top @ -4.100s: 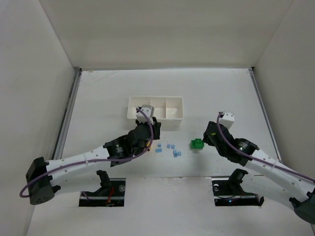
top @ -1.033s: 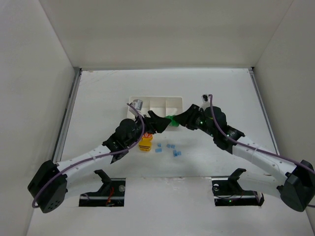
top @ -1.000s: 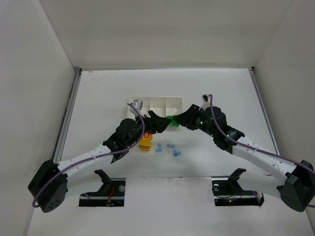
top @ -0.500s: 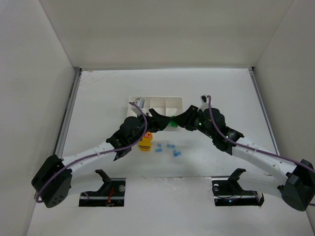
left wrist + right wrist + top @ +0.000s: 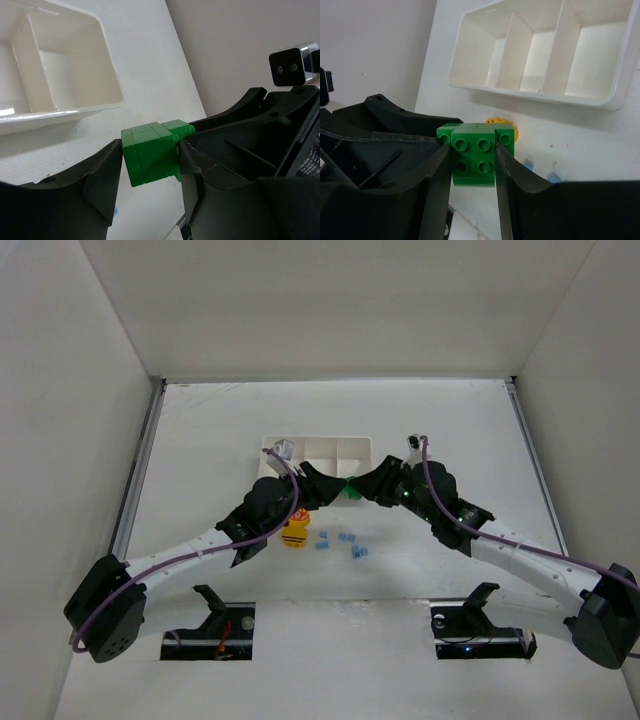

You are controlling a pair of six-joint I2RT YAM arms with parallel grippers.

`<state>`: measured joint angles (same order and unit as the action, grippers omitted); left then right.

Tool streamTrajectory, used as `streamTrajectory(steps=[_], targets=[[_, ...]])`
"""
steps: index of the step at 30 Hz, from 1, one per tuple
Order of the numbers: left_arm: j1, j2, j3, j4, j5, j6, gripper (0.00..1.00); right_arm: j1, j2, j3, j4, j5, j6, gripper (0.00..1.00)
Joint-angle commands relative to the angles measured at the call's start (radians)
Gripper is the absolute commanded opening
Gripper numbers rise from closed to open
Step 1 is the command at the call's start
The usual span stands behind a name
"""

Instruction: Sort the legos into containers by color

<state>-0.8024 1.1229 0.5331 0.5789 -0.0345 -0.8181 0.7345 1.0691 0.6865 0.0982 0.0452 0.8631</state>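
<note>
The green block (image 5: 474,158) was a bright green stack of several bricks. The right wrist view showed a square face with four studs and further studded bricks behind it. The left wrist view showed its layer seams. In the top view it sat at frame centre, just below the near wall of the tray (image 5: 318,440).

The right gripper (image 5: 472,167) gripped the block, one finger pressed on each side face. The left gripper (image 5: 150,162) held its jaws narrow, with both fingers against opposite sides of the same block.

The yellow-orange brick (image 5: 295,535) lay on the table (image 5: 450,420), lower left of the block. The light blue bricks (image 5: 346,539) lay scattered just to its right, below centre.

In the top view, the two grippers covered most of the block and only a small green patch showed. They also covered the tray's near wall. In the right wrist view, the yellow-orange brick was mostly behind the block. The left wrist view cut the tray off at the left edge of the frame.

One second before, more of the block showed between the grippers and the left jaws stood wider. About four seconds before, the block lay on the table right of centre. The arms were then well apart.
</note>
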Motion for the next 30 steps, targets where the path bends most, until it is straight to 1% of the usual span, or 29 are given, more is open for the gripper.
streamTrajectory(steps=[1,9,13,20,23,25,27,30], targets=[[0.015,-0.029,0.03,0.004,-0.008,-0.006,0.24,0.009,-0.009,0.001,0.116,0.013,-0.006,0.28],[0.058,-0.049,-0.008,0.004,-0.01,-0.009,0.18,0.006,-0.014,0.008,0.129,-0.027,0.007,0.28],[0.096,-0.084,-0.036,0.003,-0.005,-0.007,0.16,-0.008,-0.017,0.008,0.129,-0.042,0.008,0.27],[0.168,-0.149,-0.067,-0.048,0.013,0.002,0.15,-0.03,-0.024,0.019,0.14,-0.087,0.011,0.27],[0.206,-0.208,-0.074,-0.082,0.042,-0.009,0.15,-0.045,-0.04,0.022,0.129,-0.081,0.002,0.27],[0.225,-0.28,-0.071,-0.122,0.058,-0.021,0.15,-0.05,-0.025,0.036,0.114,-0.071,-0.013,0.27],[0.237,-0.362,-0.062,-0.174,0.053,-0.021,0.15,-0.05,0.014,0.063,0.092,-0.05,-0.041,0.27],[0.266,-0.471,-0.042,-0.261,0.036,-0.004,0.15,-0.039,0.119,0.125,0.084,0.011,-0.094,0.28]])
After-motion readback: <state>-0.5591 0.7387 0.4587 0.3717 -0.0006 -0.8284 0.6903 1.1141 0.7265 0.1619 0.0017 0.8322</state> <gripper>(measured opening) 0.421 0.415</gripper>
